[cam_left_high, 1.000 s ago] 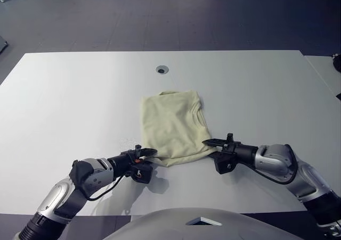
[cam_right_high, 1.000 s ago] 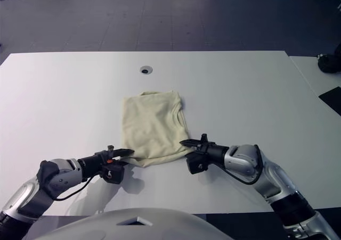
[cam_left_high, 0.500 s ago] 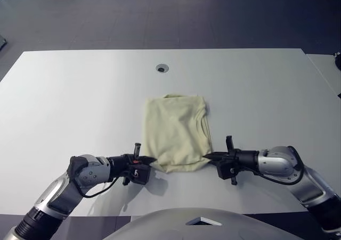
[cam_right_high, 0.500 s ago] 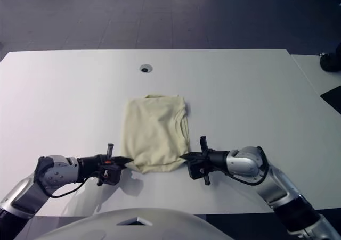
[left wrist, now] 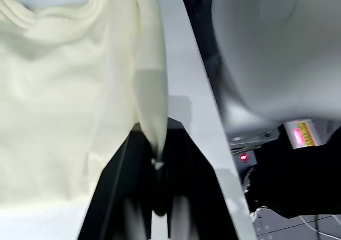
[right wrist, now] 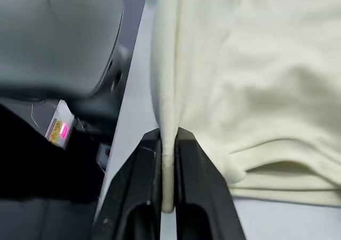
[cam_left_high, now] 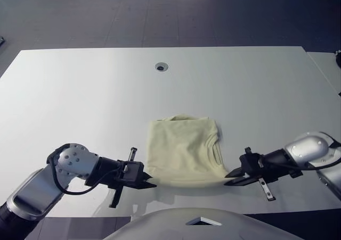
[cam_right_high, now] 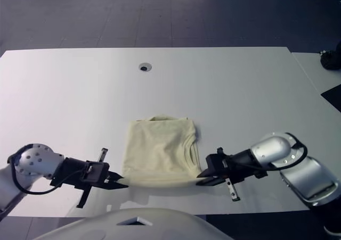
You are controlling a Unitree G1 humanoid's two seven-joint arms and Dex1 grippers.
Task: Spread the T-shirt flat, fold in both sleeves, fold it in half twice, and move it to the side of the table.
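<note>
The head views take in the whole table [cam_left_high: 80, 101], white, with a small round hole [cam_left_high: 161, 67] in its far half. The T-shirt [cam_left_high: 184, 149] lies well nearer the robot than the hole and a little to the right of it, close to the table's near edge. It is pale yellow and folded into a rough square of several layers. The ribbed neckline shows on the side away from the hole's line, to the right. Its far part rests flat. Its near edge is raised off the table and drawn into a straight line between the two grippers, with a shadow under it.

The left gripper [cam_left_high: 151, 184] is clenched on the near left corner and the right gripper [cam_left_high: 229, 177] on the near right corner, both nearer the robot than the hole.

The wrist views give the pinches close up. In the left wrist view a thin fold of cloth runs down between two black fingers [left wrist: 120, 181] closed on it, and the cloth beyond is softly wrinkled. In the right wrist view the hem stands on edge, clamped between black fingers [right wrist: 194, 165], with stacked layers beside it.

Past the table edge a small tag [left wrist: 301, 134] glows pink. Its print is too blurred to read.
</note>
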